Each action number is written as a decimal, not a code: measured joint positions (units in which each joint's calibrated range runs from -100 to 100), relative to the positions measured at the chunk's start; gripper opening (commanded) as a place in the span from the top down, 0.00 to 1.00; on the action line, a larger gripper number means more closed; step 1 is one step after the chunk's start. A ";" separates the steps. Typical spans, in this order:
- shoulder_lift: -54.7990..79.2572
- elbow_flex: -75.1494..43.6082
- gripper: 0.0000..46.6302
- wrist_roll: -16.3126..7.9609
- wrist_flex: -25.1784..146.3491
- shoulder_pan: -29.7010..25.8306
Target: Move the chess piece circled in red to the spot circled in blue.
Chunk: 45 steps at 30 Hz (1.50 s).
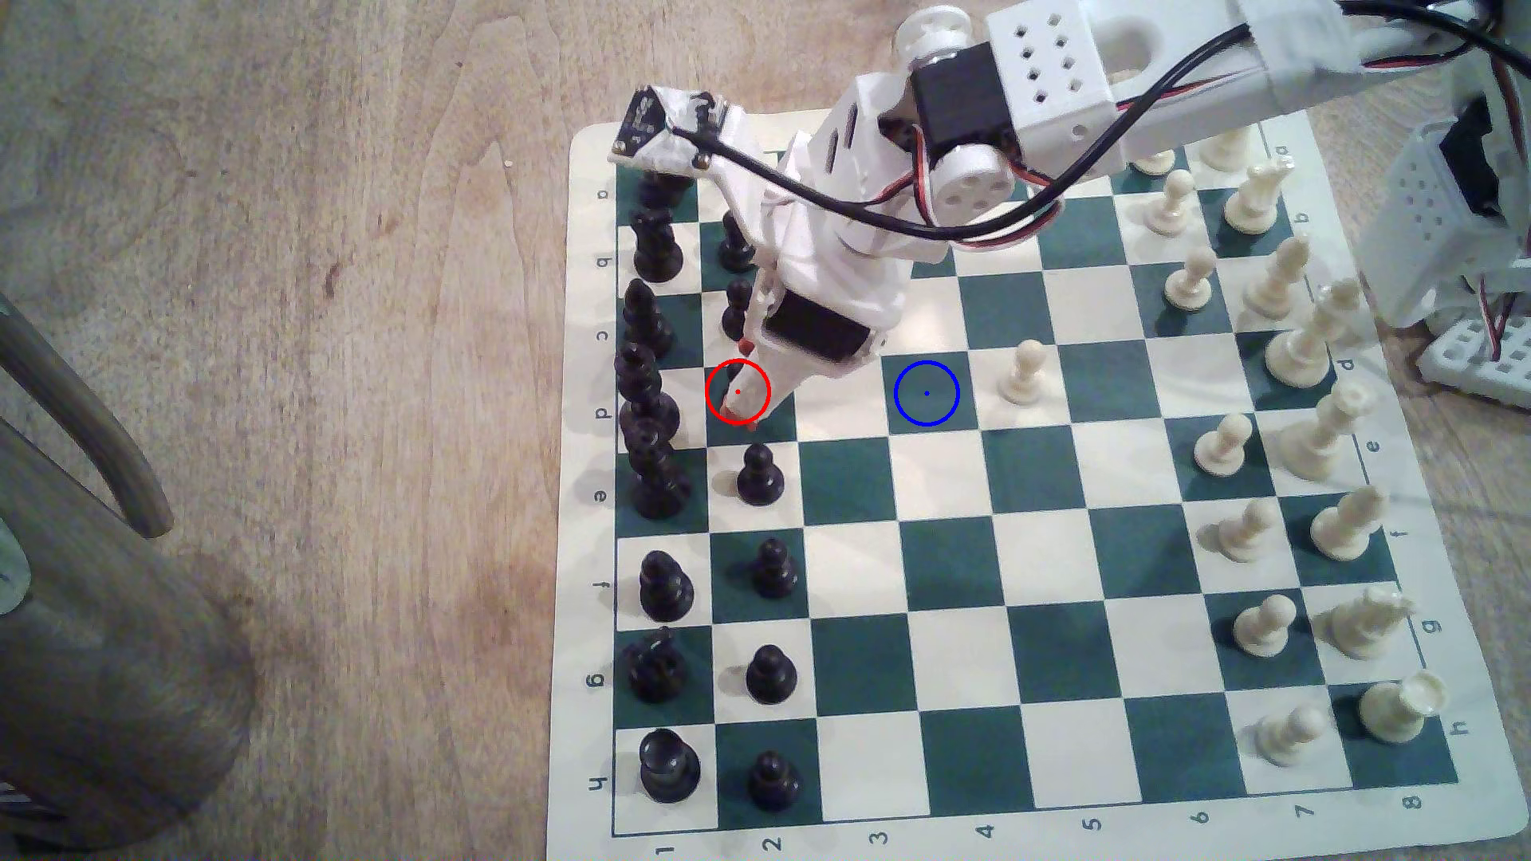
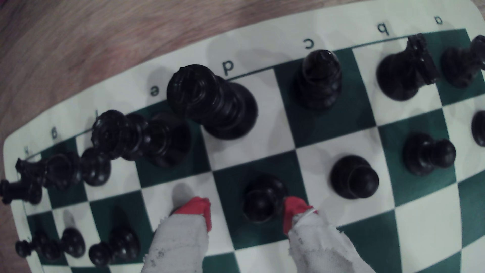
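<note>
Chess piece: glossy black plastic look. Gripper fingers: rough white cloth wrap, frayed, red tips. Board mat under piece: smooth, slight sheen. Table around mat: matt grained wood.

One board holds eight tall black pieces, eight black pawns, eight tall white pieces, eight white pawns and two drawn rings.

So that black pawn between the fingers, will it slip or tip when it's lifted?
The pawn looks glossy and round-headed, so it could slip; the red-tipped fingers may help grip. Its flared base probably steadies it, though the gripper looks open.
</note>
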 measured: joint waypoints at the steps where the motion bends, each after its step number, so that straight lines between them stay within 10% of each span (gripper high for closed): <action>1: 0.17 0.00 0.68 0.00 -0.08 0.00; 45: 2.26 -1.54 0.87 -0.39 -1.27 0.00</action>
